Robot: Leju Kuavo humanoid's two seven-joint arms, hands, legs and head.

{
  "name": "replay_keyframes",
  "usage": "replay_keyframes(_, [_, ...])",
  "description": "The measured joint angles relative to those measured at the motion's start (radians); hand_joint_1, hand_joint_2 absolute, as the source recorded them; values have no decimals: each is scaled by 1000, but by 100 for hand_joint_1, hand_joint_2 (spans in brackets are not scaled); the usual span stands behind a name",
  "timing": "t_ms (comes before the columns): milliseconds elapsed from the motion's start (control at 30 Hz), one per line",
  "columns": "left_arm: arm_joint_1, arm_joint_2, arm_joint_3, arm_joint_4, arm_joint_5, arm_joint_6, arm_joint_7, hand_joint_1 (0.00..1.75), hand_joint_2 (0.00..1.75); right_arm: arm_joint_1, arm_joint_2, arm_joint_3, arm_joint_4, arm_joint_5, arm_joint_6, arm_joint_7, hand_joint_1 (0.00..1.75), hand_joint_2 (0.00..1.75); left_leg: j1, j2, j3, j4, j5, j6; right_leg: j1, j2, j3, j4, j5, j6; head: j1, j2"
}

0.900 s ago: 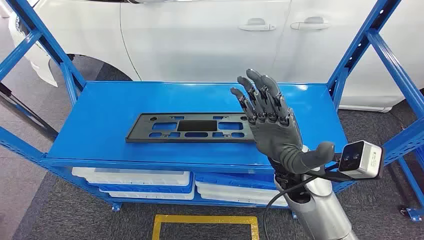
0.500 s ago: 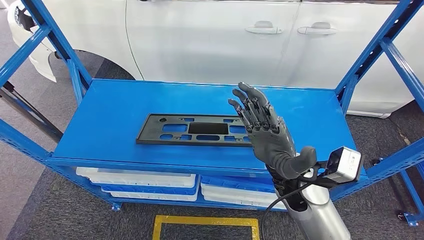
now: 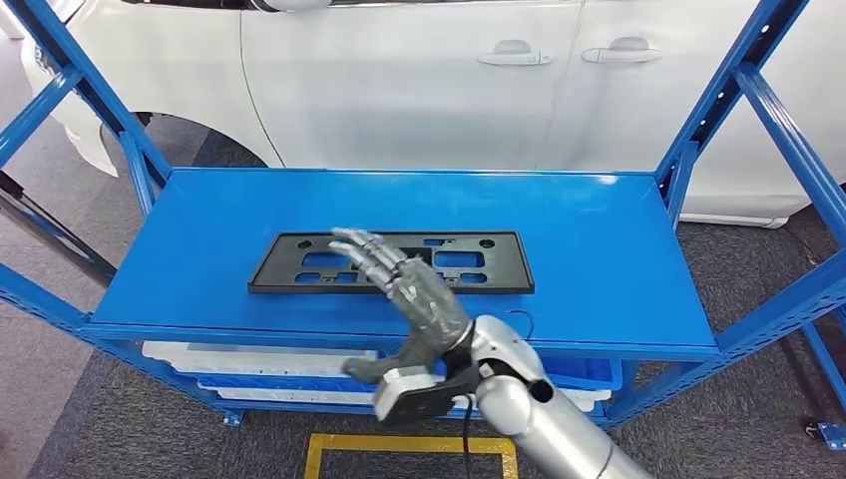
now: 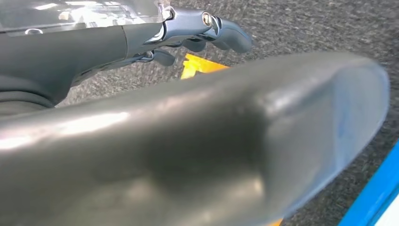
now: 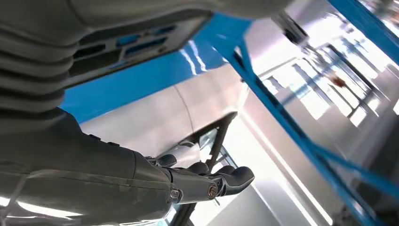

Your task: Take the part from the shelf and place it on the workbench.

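The right hand (image 3: 414, 289) has swung from the right end of the black part (image 3: 391, 261) leftward and down toward its middle, and now lies over the part's near edge with fingers (image 3: 361, 249) spread and holding nothing. It has rolled over: the thumb and wrist camera (image 3: 414, 393), earlier out to the right of the arm, now sit below and left. Camera framing shifted slightly between frames.

A: What is hidden on the shelf (image 3: 619, 249)?
B: The part's (image 3: 299, 267) middle is covered by the right hand (image 3: 404, 284).
A: And blurred?
B: The fingers (image 3: 351, 239) are smeared by motion.
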Motion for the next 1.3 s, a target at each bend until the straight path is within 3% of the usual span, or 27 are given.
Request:
replay_keyframes(33, [1, 0, -1, 0, -2, 2, 1, 0, 0, -14, 17, 37, 41, 50, -30, 13, 0, 175, 0, 0, -2, 0, 12, 0, 0, 0, 1, 0, 0, 0, 0, 0])
replay_keyframes(67, [1, -1, -2, 0, -3, 4, 2, 0, 0, -29, 35, 71, 81, 93, -60, 24, 0, 175, 0, 0, 18, -43, 43, 2, 1, 0, 2, 0, -1, 0, 0, 0])
replay_keyframes(100, [0, -1, -3, 0, -5, 6, 3, 0, 0, -45, 51, 97, 114, 124, -85, 33, 0, 175, 0, 0, 53, -117, 82, 5, 1, 0, 4, 0, -2, 0, 0, 0])
replay_keyframes(167, [-2, 0, -3, 0, -9, 9, 4, 0, 0, -77, 79, 140, 170, 174, -121, 49, 0, 175, -4, 0, 118, -252, 132, 16, 4, 0, 6, 0, -4, 5, 0, 0])
replay_keyframes(200, [-2, 0, -3, 0, -11, 9, 4, 0, 0, -93, 91, 158, 196, 195, -130, 57, 0, 175, -6, 0, 133, -285, 140, 21, 5, 0, 6, 0, -4, 9, 0, 0])
replay_keyframes(333, [-1, 0, -4, 0, -17, 9, 4, 0, 0, -154, 140, 224, 294, 278, -138, 103, 0, 175, -6, 1, 139, -305, 144, 43, 6, 0, 0, 12, -14, 28, 1, 0])
replay_keyframes(400, [-2, 0, -6, 0, -22, 7, 3, 0, 0, -183, 163, 247, 336, 300, -139, 120, 0, 175, -1, 3, 143, -313, 149, 53, 6, 0, -38, 96, -64, 35, 2, 0])
replay_keyframes(467, [-3, 0, -9, 0, -28, 5, 2, 0, 0, -205, 182, 264, 381, 315, -146, 138, 0, 175, -1, 3, 143, -313, 148, 56, 5, 0, -108, 239, -127, 40, 3, 0])
replay_keyframes(500, [-2, 0, -10, 0, -31, 5, 1, 0, 0, -215, 192, 272, 406, 323, -153, 148, 0, 175, -1, 3, 143, -312, 147, 57, 4, 0, -135, 291, -140, 41, 3, 0])
replay_keyframes(533, [-2, 0, -11, 0, -34, 5, 1, 0, 0, -225, 202, 278, 432, 332, -160, 159, 0, 175, -1, 2, 143, -311, 147, 56, 4, 0, -146, 306, -134, 41, 3, 0])
replay_keyframes(567, [-2, -1, -13, 0, -35, 4, 0, 0, 0, -238, 215, 283, 457, 340, -168, 170, 0, 175, -1, 2, 144, -309, 145, 55, 3, 0, -135, 276, -107, 40, 3, 0])
replay_keyframes(633, [-3, -2, -17, 0, -38, 4, -1, 0, 0, -270, 243, 291, 506, 352, -177, 190, 0, 175, -1, 1, 144, -300, 139, 50, 4, 0, -71, 134, -34, 33, 3, 0])
replay_keyframes(700, [-4, -3, -20, 0, -41, 4, -2, 0, 0, -304, 268, 297, 550, 352, -179, 209, 0, 175, -5, 0, 142, -290, 131, 41, 7, 0, -25, 30, 2, 23, 2, 0])
replay_keyframes(800, [-4, -4, -21, 0, -44, 4, -3, 0, 0, -341, 288, 312, 601, 329, -170, 242, 0, 175, -5, 0, 139, -288, 128, 25, 10, 1, -19, 12, 5, 9, 2, 0])
replay_keyframes(867, [-4, -4, -22, 0, -45, 5, -3, 0, 0, -367, 300, 327, 633, 306, -166, 262, 0, 175, -2, 1, 128, -260, 107, 14, 6, 0, -16, 6, 9, -2, 0, 0])
replay_keyframes(967, [-3, -4, -22, 1, -43, 9, -3, 0, 0, -397, 311, 356, 681, 278, -166, 288, 0, 175, 3, 1, 46, -82, 19, -1, 4, -1, -14, 2, 10, -9, -4, 0])
replay_keyframes(1000, [-2, -3, -22, 1, -42, 10, -3, 0, 0, -401, 312, 366, 698, 271, -166, 295, 0, 175, 3, 1, 17, -24, 0, -4, 4, -1, -14, 3, 9, -10, -4, 0])
replay_keyframes(1033, [-1, -3, -22, 1, -41, 11, -3, 0, 0, -404, 312, 377, 713, 265, -166, 302, 0, 175, 4, 1, 1, 3, 0, -6, 5, -1, -14, 3, 9, -10, -4, 0])
replay_keyframes(1067, [1, -3, -22, 1, -38, 13, -3, 0, 0, -406, 313, 386, 727, 259, -164, 307, 0, 175, 4, 1, 5, -12, 20, -6, 5, -1, -13, 3, 8, -9, -5, 0])
replay_keyframes(1167, [0, -2, -21, 1, -32, 19, -4, 0, 0, -421, 316, 410, 761, 230, -156, 323, 0, 175, 3, 2, 100, -216, 121, 3, 6, 1, -6, 3, 4, -2, -4, 0])
replay_keyframes(1233, [-1, -1, -21, 1, -31, 20, -5, 0, 0, -433, 318, 429, 787, 213, -154, 333, 0, 175, -2, 1, 135, -288, 137, 15, 9, 2, -6, 3, 4, 7, -4, 0])
replay_keyframes(1300, [1, 0, -21, 1, -31, 20, -6, 0, 0, -437, 318, 449, 814, 205, -155, 339, 0, 175, -3, -1, 136, -291, 136, 28, 10, 2, -6, 2, 5, 18, -4, 0])
